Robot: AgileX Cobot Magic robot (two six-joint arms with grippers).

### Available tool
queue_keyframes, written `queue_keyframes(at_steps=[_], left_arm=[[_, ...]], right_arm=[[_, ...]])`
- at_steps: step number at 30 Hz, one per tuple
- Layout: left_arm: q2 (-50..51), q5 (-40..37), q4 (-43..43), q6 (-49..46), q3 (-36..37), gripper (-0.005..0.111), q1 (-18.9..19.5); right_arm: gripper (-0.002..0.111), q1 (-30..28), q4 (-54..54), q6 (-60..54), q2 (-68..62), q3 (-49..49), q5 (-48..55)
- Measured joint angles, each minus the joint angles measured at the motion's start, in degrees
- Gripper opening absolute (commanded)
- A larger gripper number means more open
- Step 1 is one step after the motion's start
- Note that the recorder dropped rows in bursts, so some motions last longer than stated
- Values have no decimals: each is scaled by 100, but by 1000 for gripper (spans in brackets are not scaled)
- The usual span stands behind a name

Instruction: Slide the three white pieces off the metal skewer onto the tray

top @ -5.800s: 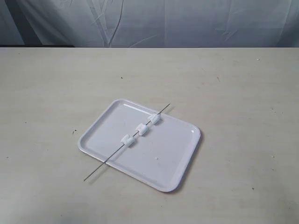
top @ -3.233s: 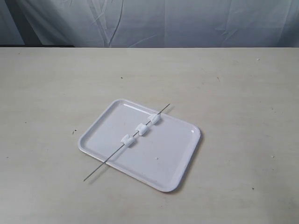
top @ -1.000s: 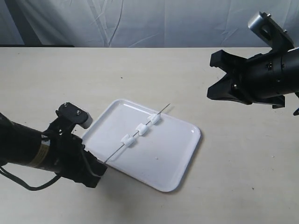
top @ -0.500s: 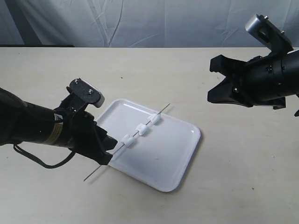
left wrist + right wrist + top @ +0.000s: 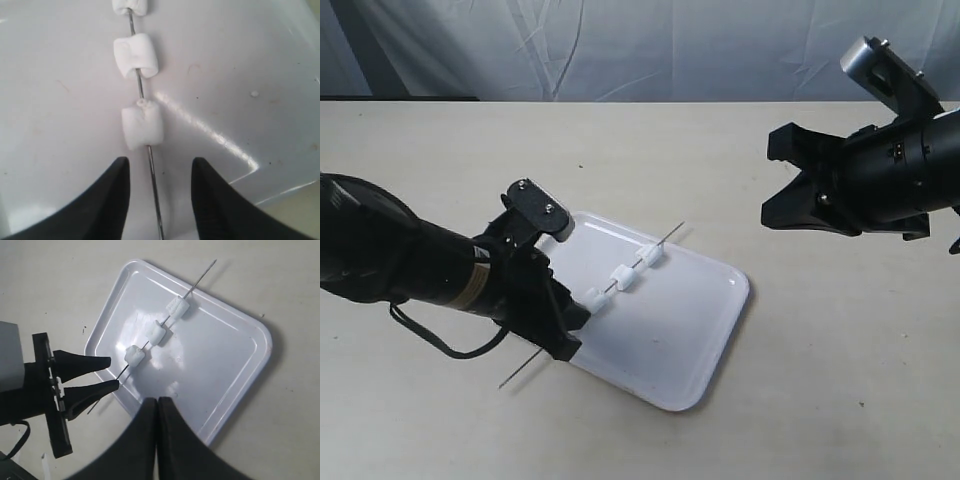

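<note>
Left gripper [image 5: 159, 165]: released, jaws spread on either side of the bare metal skewer [image 5: 154, 185], not touching it as far as the left wrist view shows. It sits low at the tray's near edge, just beside the nearest white piece [image 5: 142, 125]. Nothing held.

Right gripper [image 5: 158, 402]: clenched and empty. The right wrist view shows its fingers [image 5: 147, 430] pressed together. It hangs high above the table [image 5: 820, 400], well apart from the tray [image 5: 670, 345], looking down on it.

Skewer lies diagonally across the white tray, both ends sticking out past the rim. The end on the left arm's side [image 5: 520, 375] is over the table. All three marshmallow-like pieces are threaded on it, spaced apart along the rod over the tray floor: nearest, middle [image 5: 135, 55], far [image 5: 130, 5] (far one cut off in the left wrist view).

Progress: essentially zero. No piece is off the rod and none lies loose on the tray. Skewer not yet gripped. Current step looks like lining up to grasp the rod.

Left to do, by my read: close on the rod, steady or lift it, then strip all three pieces off onto the tray, probably with the right gripper coming down to help. The rod is thin, so a slip or roll on closing is the likely risk.
</note>
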State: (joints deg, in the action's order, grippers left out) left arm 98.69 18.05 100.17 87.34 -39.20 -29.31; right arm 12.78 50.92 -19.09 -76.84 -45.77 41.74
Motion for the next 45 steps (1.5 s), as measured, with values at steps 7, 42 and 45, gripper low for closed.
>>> queue_keyframes(at_steps=[7,42,45], left_arm=[[196,-123,0,-68,-4,39,-24],[501,-158,-45,322,-87,0,-24],[501,-147,-45,259,-87,0,-24]], right_arm=[[-1,0,0,0,0,0,10],[-1,0,0,-1,0,0,-199],[-1,0,-27,-1,0,0,-219]])
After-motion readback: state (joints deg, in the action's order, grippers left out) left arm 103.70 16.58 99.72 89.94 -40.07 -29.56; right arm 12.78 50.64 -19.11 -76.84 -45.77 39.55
